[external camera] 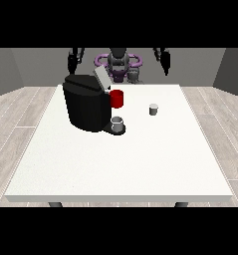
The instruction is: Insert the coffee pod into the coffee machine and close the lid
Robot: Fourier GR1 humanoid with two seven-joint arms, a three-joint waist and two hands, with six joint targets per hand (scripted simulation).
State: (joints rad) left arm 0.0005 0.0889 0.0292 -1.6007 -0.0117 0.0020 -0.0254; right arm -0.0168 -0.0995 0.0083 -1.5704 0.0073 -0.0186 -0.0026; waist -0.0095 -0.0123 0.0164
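In the front view, the black coffee machine is the landmark, standing on the white table toward the view's left. Its grey lid is tilted up at the top, probably so the pod slot stays reachable. A grey cup sits on the machine's drip base, where coffee would pour, and the machine's red pod holder sits above that, under the lid. The coffee pod stands upright on the table, apart from the machine toward the view's right, untouched.

The hand at the view's right and the hand at the view's left hang raised beyond the table's far edge, holding nothing; whether their fingers are curled I cannot tell.
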